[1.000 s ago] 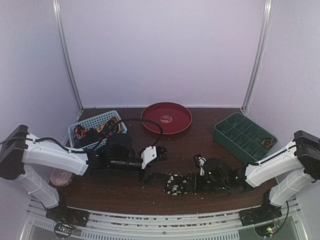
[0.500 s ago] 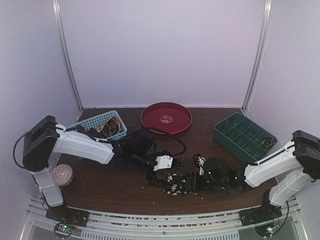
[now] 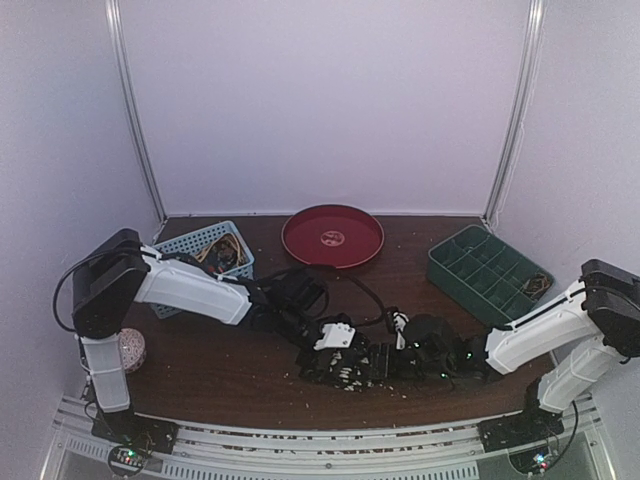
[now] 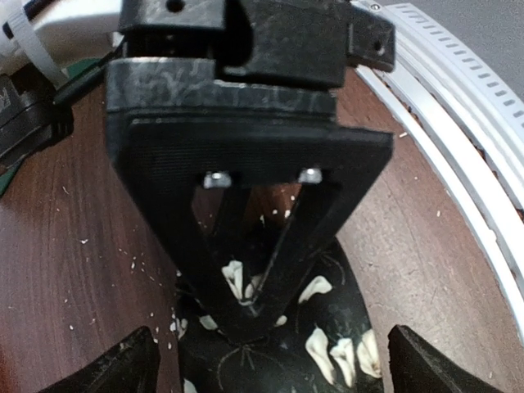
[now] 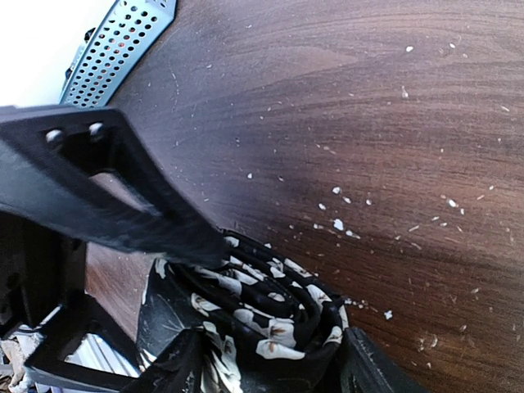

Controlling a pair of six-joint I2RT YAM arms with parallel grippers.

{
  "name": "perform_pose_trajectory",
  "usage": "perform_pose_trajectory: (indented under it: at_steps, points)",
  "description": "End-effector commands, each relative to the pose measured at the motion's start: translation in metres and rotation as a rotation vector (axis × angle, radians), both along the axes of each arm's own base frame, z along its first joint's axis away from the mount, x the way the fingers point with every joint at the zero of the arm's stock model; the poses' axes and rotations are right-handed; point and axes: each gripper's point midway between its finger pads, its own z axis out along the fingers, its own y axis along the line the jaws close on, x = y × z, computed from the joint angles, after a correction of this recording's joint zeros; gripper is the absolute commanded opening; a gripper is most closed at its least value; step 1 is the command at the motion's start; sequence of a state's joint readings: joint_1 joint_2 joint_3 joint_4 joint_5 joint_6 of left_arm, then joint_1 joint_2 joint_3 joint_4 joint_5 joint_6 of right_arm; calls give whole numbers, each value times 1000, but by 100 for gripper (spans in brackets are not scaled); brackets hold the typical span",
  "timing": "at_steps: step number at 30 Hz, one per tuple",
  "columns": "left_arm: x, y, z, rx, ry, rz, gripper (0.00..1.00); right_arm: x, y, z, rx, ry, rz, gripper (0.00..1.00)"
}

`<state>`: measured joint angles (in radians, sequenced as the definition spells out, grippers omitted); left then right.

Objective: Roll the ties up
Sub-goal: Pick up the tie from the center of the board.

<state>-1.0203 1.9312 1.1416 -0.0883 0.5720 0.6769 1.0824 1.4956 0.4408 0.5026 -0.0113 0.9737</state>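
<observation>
Judging by the way it bunches, the dark tie (image 5: 254,315) with pale markings is light, limp cloth: it will sag, slide over itself and spring loose from any roll that is not kept pinched. It lies on the brown table (image 5: 368,123) near the front edge, between the two arms, among scattered pale crumbs (image 5: 337,223). One end is gathered into loose layered folds. The right gripper (image 5: 272,367) has that bundle between its fingers, which sit against either side of it and appear to be pinching it, though how firmly cannot be told. The left gripper (image 4: 274,368) hovers right over the flat part of the tie with its fingers (image 4: 123,364) spread wide and holding nothing. A good hold would be across the full width of the cloth, close to the folded end, so that the layers are trapped together. A grip on a single edge would likely let the fabric twist or slip out. More ties (image 3: 215,252) sit in the blue basket (image 3: 165,250) at the back left.
</observation>
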Motion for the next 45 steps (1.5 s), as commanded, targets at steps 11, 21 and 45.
perform_pose_trajectory:
  at_steps: [11,21,45]
  points:
    - [18,-12,-11,48,-20,12,94,2,3,-4,-27,4,3,58]
    - [13,-5,-16,88,9,-20,78,1,-1,4,-36,6,-6,59]
    - [11,6,-12,107,-17,-23,51,-23,-28,3,-67,70,-26,50]
